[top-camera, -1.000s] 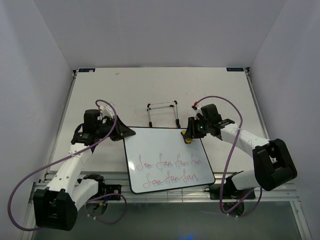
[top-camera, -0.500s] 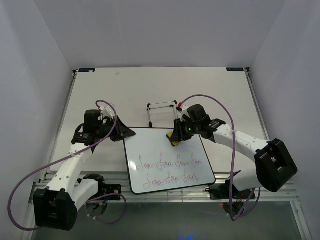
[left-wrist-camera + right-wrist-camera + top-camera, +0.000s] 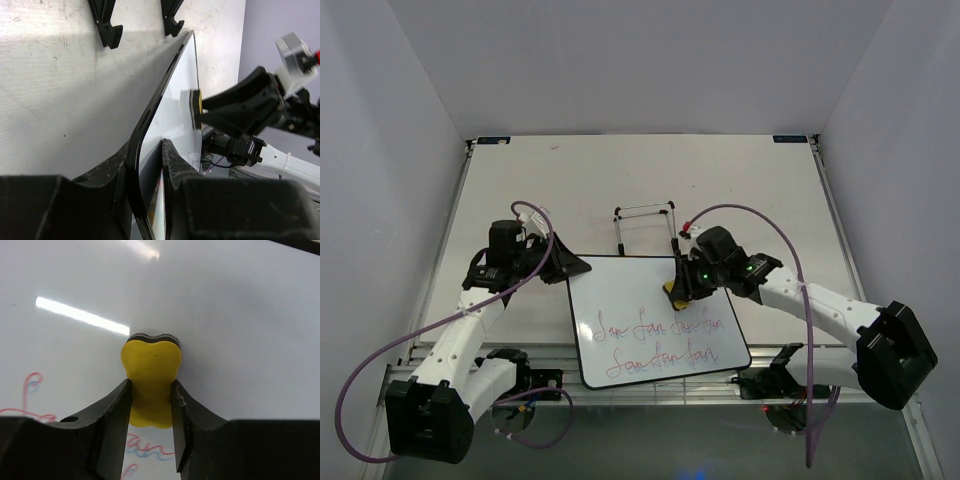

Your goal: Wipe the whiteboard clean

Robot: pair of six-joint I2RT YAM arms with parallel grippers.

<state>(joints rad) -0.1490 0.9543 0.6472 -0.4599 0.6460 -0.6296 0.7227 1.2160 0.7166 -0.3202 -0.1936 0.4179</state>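
Top external shows red scribble [image 3: 658,340] on the whiteboard [image 3: 620,285] wholly unwiped, left jaws clamping its far-left corner, right jaws gripping the yellow eraser [image 3: 677,292].

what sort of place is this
Probably a robot lab test cell: plain white walls boxing in a table, a left arm and right arm bolted at its near edge, a whiteboard between them.

Left gripper [image 3: 145,150] clamped on black rim of whiteboard [image 3: 175,95], board seen nearly edge-on, yellow eraser [image 3: 196,104] against its white face, pinched by right gripper [image 3: 204,111], two black stand feet [image 3: 110,31] on table [image 3: 60,90] beyond.
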